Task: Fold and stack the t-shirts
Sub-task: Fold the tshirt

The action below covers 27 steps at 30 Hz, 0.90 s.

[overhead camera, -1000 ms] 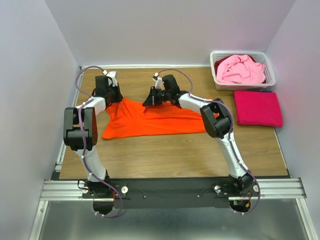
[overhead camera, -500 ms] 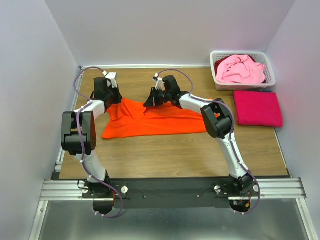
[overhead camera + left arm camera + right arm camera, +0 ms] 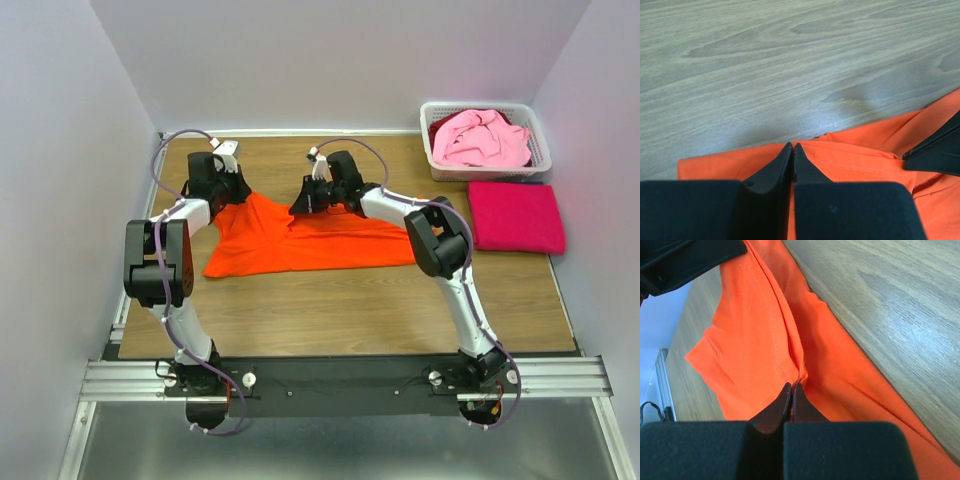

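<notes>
Wooden table [image 3: 330, 300]: one orange t-shirt [image 3: 300, 245], one magenta t-shirt [image 3: 515, 215], seemingly one pink t-shirt [image 3: 480, 138].

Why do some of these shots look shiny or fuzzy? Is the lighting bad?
Top external: even light, sharp, only faint shadows on the table. Left wrist: the black fingers close to the lens look soft, and the wood has a dull sheen. Right wrist: bright glare on the wood at upper right; the orange t-shirt is crisp.

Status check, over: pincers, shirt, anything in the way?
Right pincer shut on a fold of the bright orange cloth t-shirt. Left pincer shut at its edge, grip unclear. Shirt rumpled, unstacked. Nothing blocking.
</notes>
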{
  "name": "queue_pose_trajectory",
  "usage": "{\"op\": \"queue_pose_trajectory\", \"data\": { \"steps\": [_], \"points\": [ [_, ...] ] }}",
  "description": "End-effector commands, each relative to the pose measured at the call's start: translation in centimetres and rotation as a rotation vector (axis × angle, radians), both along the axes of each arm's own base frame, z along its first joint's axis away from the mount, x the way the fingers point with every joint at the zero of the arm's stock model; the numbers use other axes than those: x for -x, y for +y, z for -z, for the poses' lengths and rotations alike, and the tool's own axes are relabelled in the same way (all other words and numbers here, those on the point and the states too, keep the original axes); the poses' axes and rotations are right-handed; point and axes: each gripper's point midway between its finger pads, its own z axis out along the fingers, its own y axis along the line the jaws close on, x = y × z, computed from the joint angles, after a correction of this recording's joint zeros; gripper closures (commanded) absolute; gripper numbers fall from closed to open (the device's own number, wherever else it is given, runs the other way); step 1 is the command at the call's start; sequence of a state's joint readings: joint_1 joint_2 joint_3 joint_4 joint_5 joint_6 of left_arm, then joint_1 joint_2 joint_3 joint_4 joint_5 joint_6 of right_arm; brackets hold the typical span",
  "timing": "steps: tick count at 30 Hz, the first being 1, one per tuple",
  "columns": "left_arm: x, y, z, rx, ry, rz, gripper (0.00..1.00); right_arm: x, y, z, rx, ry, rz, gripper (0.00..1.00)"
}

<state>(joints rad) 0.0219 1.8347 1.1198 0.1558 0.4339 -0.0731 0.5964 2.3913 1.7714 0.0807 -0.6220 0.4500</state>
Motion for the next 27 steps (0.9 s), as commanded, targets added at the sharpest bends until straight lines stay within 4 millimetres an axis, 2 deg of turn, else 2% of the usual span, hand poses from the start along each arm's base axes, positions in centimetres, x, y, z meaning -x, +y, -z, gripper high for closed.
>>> {"op": "queue_pose_trajectory", "data": {
  "steps": [1, 9, 19, 24, 27],
  "points": [
    [-0.1, -0.3, -0.5, -0.023, -0.045, 0.05, 0.89, 0.3, 0.1, -2.7, -0.008, -0.071, -0.01, 0.99],
    [1.0, 0.2, -0.4, -0.067, -0.056, 0.05, 0.89, 1.0, -0.3, -2.7, 0.0, -0.088, -0.039, 0.99],
    [1.8, 0.2, -2.4, -0.07, -0.105, 0.047, 0.89, 2.8, 0.1, -2.6, -0.016, -0.1, -0.136, 0.95],
    [2.6, 0.3, -2.4, -0.064, -0.102, 0.041, 0.89, 3.4, 0.2, -2.0, -0.013, -0.091, -0.157, 0.95],
    [3.3, 0.3, -1.8, -0.057, -0.075, 0.04, 0.89, 3.7, 0.3, -2.0, -0.017, -0.09, -0.17, 0.95]
  ]
}}
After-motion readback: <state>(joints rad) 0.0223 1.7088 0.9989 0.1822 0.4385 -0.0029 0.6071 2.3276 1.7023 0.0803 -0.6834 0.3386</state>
